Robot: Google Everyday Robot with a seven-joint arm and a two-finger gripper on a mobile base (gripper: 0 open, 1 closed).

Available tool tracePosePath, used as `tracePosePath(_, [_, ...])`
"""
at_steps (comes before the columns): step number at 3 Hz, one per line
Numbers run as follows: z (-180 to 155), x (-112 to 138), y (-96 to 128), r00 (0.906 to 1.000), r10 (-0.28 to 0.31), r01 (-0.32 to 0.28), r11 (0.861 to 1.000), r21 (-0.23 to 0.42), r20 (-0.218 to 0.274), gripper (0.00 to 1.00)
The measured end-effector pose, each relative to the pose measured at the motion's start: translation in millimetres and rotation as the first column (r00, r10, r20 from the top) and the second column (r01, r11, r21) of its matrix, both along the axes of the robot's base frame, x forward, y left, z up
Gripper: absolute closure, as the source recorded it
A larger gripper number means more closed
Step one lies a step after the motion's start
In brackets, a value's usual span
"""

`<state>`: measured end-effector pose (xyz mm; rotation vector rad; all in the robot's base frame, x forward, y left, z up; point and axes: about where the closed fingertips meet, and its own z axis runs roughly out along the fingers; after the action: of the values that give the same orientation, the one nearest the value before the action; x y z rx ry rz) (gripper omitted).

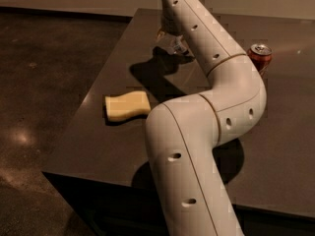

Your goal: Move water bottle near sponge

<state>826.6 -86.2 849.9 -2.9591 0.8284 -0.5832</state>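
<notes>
The pale yellow sponge (127, 105) lies flat on the dark table (113, 146), near its left edge. My gripper (170, 37) is at the far side of the table, mostly hidden behind my own white arm (216, 58). It is still open but closing around the small clear water bottle (175, 44), which stands on the tabletop. My gripper and arm's dark shadow falls on the table below it, between the bottle and the sponge. The bottle is well beyond the sponge and to its right.
A red-orange soda can (259, 57) stands upright on the table to the right of my arm's elbow. My arm's thick lower link (182, 171) covers the front middle of the table. The table's left edge (86, 100) drops to a dark floor.
</notes>
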Motion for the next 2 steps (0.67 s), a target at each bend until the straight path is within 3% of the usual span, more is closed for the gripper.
tracePosePath(2, [16,-2,3,0.9997,-0.014,0.013,0.999,0.041,0.019,0.65])
